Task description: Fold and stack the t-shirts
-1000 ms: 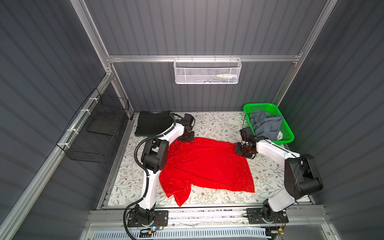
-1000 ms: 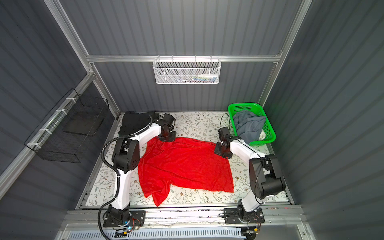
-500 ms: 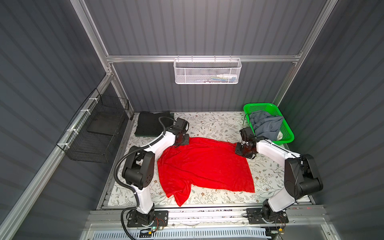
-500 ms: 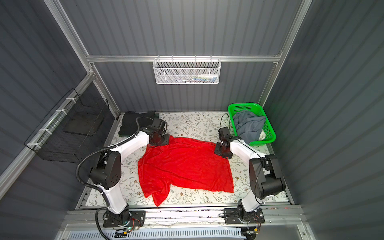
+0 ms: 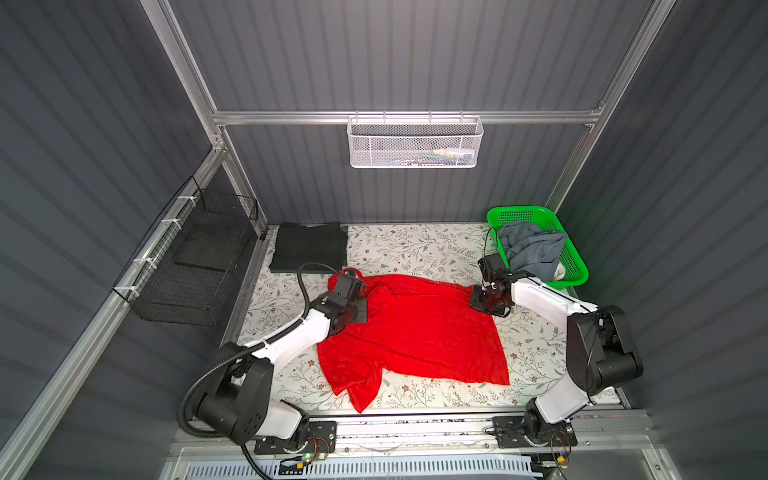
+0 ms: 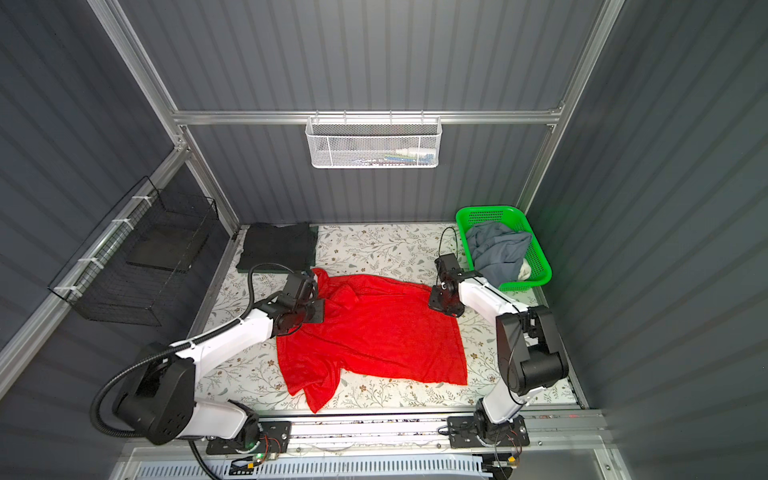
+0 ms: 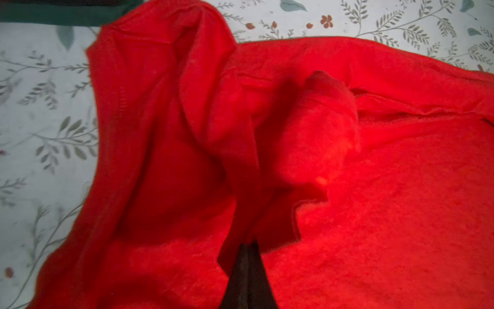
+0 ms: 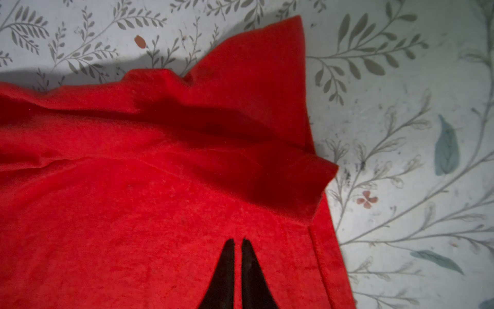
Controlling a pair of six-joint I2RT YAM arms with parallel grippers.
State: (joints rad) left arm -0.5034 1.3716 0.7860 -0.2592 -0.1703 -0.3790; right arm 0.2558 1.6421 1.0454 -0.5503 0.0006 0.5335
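The red shirt (image 5: 415, 332) lies spread on the table (image 5: 415, 249); left claw (image 7: 248, 244) pinches its far edge, right claw (image 8: 238, 241), nearly closed, hovers empty near the far corner. Once both grip it, they should lift together, keeping it taut

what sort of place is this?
Probably an enclosed robot test cell: grey corrugated wall panels on an aluminium frame, white arms bolted to a front rail, bright red t-shirt on a floral-print tabletop.
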